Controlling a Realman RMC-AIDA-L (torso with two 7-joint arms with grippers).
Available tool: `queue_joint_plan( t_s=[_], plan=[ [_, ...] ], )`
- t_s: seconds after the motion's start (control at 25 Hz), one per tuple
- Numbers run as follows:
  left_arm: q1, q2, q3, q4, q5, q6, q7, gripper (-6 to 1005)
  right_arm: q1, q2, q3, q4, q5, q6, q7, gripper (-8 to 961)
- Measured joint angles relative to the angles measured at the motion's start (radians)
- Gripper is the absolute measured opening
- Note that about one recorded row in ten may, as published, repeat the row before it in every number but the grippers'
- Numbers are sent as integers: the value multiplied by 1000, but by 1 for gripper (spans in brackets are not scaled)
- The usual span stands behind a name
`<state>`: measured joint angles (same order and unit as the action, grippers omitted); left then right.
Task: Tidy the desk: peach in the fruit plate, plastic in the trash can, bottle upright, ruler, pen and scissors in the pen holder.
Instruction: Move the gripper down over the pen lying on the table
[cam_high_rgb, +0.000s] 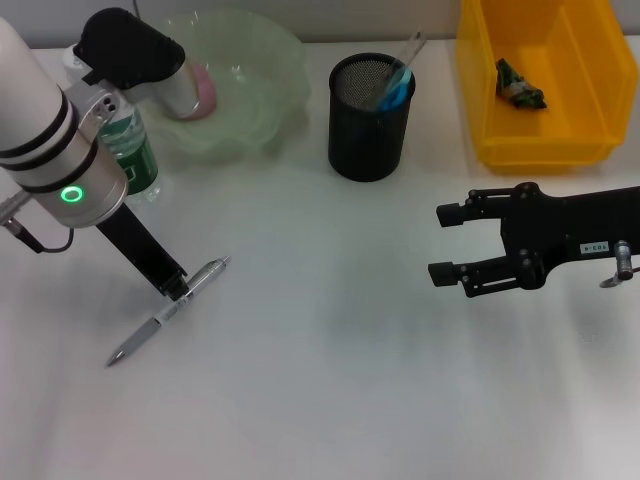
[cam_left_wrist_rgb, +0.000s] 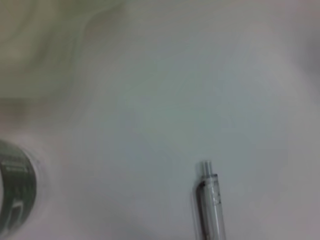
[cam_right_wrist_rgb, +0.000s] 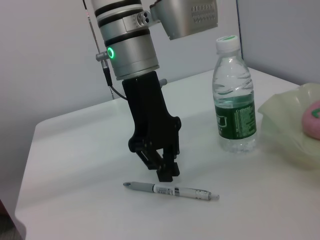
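Pen (cam_high_rgb: 170, 311): lies flat on tabletop (cam_high_rgb: 330, 400), nearest the robot, left side; tip toward robot, clicker end away. Not lifted yet.
Left pincer (cam_high_rgb: 176, 291): down right at the pen's mid-barrel; right wrist view (cam_right_wrist_rgb: 167, 172) shows fingertips just above/behind the barrel, close together w/ nothing between them. Looks clenched & empty, pen not gripped.
Right pincer (cam_high_rgb: 442, 242): hovers over bare tabletop on right, fingers spread apart, released, holding nothing. Idle.
Bottle (cam_high_rgb: 135, 155): already upright, just behind left arm, beside the plate.
Pen holder (cam_high_rgb: 370, 118): black mesh cup, centre-far; ruler + a blue-handled item (prob. scissors) already in it.
Fruit plate (cam_high_rgb: 265, 80): pale green, far left; peach (cam_high_rgb: 205, 90) inside, partly hidden by arm.
Trash can (cam_high_rgb: 500, 140): yellow bin, far right; crumpled plastic (cam_high_rgb: 520, 85) inside.
Step (judged): pen is the last item left; grasp not made.
Risks: fingers closed → coming down would push/roll pen away, not catch it; must open first. Off-centre grip → pen tilts, misses holder mouth. Arm swing to the holder could knock the bottle over, it's v. near the forearm.
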<state>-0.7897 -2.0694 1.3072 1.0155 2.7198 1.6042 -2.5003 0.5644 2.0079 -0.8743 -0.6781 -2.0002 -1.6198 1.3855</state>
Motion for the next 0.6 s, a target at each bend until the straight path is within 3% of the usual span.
queue_joint_plan(
  t_s=[0.08, 0.44, 0.6],
  plan=[
    [0, -2, 2, -2, 0, 4, 3, 45, 1, 0, 0, 0, 0, 0, 0, 810],
    [-8, -3, 7, -40, -1, -13, 2, 362, 3, -2, 0, -1, 0, 0, 0, 810],
    [-17, -4, 12, -63, 4, -35, -4, 359, 3, -4, 0, -1, 0, 0, 0, 811]
  ],
)
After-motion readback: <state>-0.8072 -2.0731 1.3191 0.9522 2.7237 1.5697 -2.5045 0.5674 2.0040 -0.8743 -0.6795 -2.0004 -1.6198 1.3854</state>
